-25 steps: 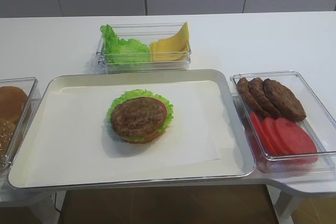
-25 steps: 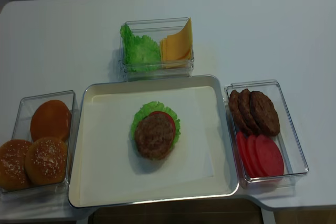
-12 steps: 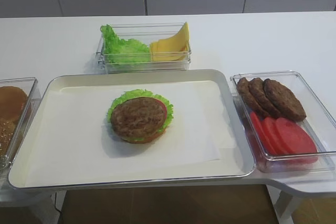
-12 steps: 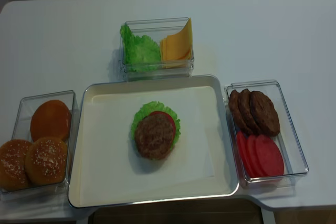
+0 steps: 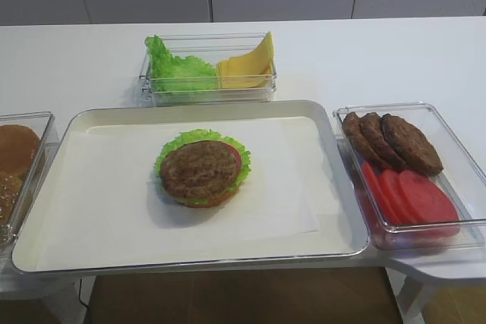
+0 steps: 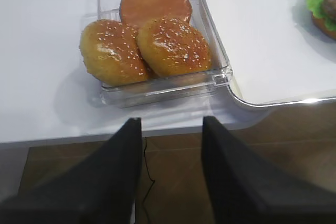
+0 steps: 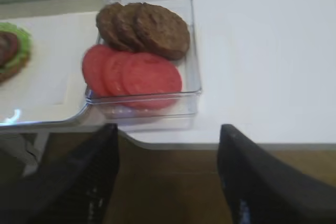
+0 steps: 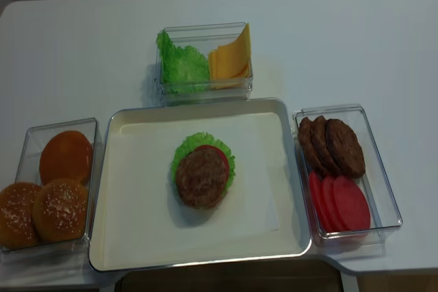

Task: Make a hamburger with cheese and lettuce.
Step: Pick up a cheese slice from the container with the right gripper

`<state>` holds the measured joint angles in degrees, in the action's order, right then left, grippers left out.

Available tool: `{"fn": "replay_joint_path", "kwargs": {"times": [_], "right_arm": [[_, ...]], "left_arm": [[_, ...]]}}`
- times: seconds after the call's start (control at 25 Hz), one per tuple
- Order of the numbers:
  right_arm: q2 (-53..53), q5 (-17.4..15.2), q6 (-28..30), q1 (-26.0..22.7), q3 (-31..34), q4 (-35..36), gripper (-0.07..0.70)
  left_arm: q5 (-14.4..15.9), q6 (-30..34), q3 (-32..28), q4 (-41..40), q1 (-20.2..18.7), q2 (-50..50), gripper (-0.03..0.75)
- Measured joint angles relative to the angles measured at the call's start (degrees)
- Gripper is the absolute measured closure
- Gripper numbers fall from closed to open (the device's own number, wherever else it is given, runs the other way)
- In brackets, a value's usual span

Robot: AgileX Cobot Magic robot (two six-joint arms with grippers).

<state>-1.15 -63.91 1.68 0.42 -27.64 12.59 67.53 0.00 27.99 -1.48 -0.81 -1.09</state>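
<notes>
We see the cheese leaning in the back bin beside the lettuce, behind the hamburger on the tray. It looks thin, light and floppy; we would pinch its raised upper edge. Both pincers hang released, off the desk's front edge.

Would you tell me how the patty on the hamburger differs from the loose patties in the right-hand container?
The patty topping the hamburger lies flat and alone on tomato and lettuce, on the tray. The loose patties number three, overlap at a lean, and sit in a clear container beside tomato slices. All are brown and round.
</notes>
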Motion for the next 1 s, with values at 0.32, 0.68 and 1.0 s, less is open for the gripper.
{"fn": "replay_joint_path", "kwargs": {"times": [0.32, 0.68, 1.0], "right_arm": [[13.9, 7.3, -1.7, 0.0, -6.6, 8.2, 0.183], [38.2, 15.2, 9.9, 0.0, -13.1, 25.3, 0.183], [61.9, 16.2, 21.2, 0.0, -25.0, 36.9, 0.205]], "left_arm": [[0.0, 0.0, 0.0, 0.0, 0.0, 0.0, 0.428], [0.0, 0.0, 0.0, 0.0, 0.0, 0.0, 0.427], [0.0, 0.0, 0.0, 0.0, 0.0, 0.0, 0.427]]}}
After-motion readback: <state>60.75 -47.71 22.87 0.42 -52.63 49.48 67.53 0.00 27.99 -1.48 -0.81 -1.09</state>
